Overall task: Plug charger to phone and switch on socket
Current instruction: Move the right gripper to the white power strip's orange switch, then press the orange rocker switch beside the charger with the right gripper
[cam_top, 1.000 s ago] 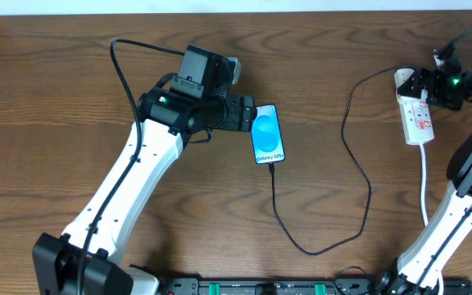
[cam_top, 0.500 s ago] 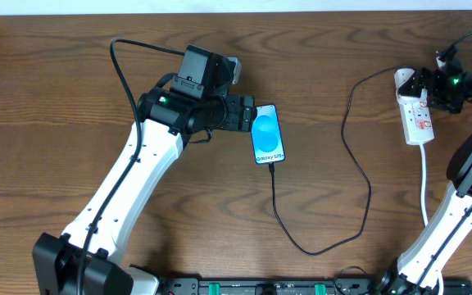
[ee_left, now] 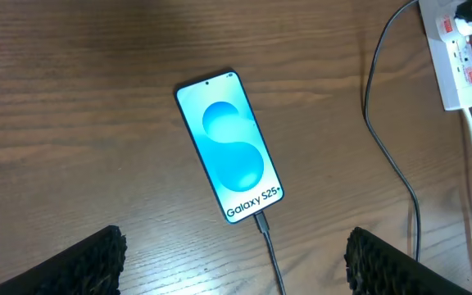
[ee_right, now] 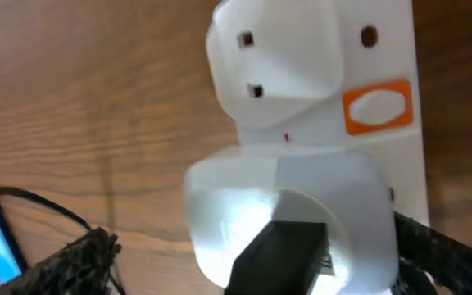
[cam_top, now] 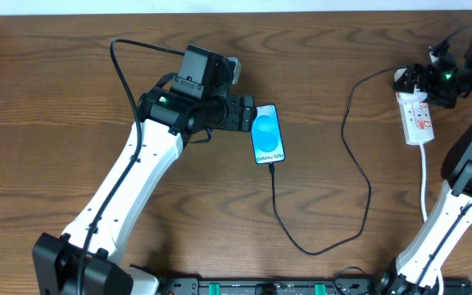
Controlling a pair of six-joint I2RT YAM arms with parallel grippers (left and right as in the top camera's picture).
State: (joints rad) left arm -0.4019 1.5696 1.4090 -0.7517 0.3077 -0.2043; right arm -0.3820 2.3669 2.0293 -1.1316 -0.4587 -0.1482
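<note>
Pressing the orange switch (ee_right: 375, 108) squarely is what this step seems to call for. The right hand (cam_top: 424, 80) hovers over the far end of the socket (cam_top: 419, 123), fingers spread wide and nothing held, with the white plug (ee_right: 285, 213) of the charger (cam_top: 359, 164) seated beneath it. One fingertip should be lowered onto the switch (not onto the plug beside it) so the socket is not dragged. Well left of the socket, the phone (cam_top: 269, 133) lies flat, the cable tip apparently seated. The left hand (cam_top: 242, 113), also open and empty, is held even farther from the socket.
</note>
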